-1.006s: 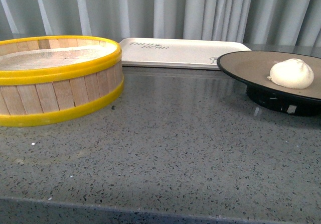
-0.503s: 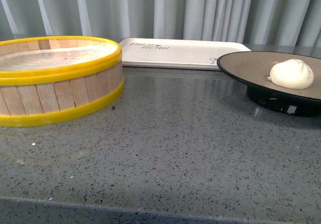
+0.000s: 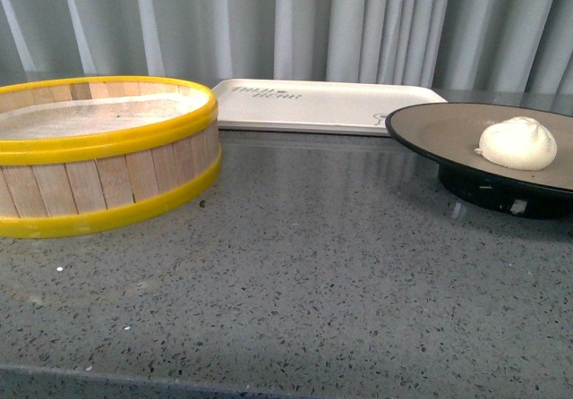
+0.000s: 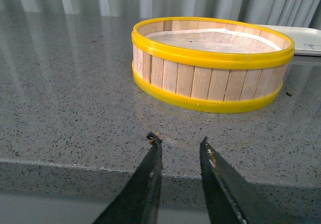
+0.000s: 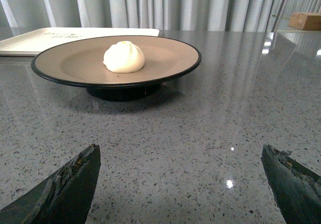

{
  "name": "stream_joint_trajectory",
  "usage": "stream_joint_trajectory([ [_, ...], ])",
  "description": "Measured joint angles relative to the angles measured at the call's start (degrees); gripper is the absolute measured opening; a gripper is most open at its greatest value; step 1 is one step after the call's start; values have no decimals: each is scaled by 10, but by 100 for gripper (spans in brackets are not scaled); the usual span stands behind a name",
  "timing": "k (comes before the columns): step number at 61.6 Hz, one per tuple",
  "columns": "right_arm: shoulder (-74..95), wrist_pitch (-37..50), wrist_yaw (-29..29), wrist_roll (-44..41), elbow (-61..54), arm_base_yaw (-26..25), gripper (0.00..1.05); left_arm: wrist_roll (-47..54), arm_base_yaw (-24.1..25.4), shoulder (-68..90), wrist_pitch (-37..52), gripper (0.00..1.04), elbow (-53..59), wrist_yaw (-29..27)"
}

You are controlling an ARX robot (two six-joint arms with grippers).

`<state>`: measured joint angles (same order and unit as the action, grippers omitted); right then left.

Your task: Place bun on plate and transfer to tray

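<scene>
Front view: grey speckled surface [image 3: 313,274]. Basket [image 3: 98,153], wood with yellow rims, at left. Tray [image 3: 322,106], cream, flat at the back centre, just behind the basket's edge. Plate [image 3: 448,131], black-rimmed, at right, near the tray's right corner. Bun [image 3: 517,143] sits on the plate. No arm in view.

Left wrist view: left gripper [image 4: 179,141] low over the surface's near edge, fingers a narrow gap apart, holding nothing; basket ahead, apart from it.

Right wrist view: right gripper [image 5: 180,151] spread wide, empty, facing the plate. Bun near the plate's middle; tray behind.
</scene>
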<state>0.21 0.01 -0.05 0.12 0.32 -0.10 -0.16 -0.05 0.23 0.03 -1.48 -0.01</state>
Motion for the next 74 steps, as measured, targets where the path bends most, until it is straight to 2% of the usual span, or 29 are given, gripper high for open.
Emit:
stream_joint_trajectory([
  [14,0,0,0,0,0,0,96,0,0,0,0,66,0,0],
  [16,0,0,1,0,0,0,96,0,0,0,0,75,0,0],
  [22,68,43,186,-16,23,33,96,0,0,0,0,93,0,-1],
  [25,110,71,209,-10,47,18,96,0,0,0,0,99,0,0],
  [28,151,99,194,1,71,-10,96,0,0,0,0,99,0,0],
  [34,276,177,96,74,137,-109,96,0,0,0,0,98,0,0],
  [37,318,188,72,101,157,-132,96,0,0,0,0,98,0,0],
  [41,402,200,21,175,193,-169,96,0,0,0,0,98,0,0],
  [45,469,196,-6,254,224,-187,96,0,0,0,0,98,0,0],
  [52,546,173,-47,363,272,-196,96,0,0,0,0,98,0,0],
  [59,586,145,-94,466,304,-185,96,0,0,0,0,98,0,0],
  [66,613,136,-135,532,318,-165,96,0,0,0,0,98,0,0],
  [74,658,139,-164,556,329,-160,96,0,0,0,0,98,0,0],
])
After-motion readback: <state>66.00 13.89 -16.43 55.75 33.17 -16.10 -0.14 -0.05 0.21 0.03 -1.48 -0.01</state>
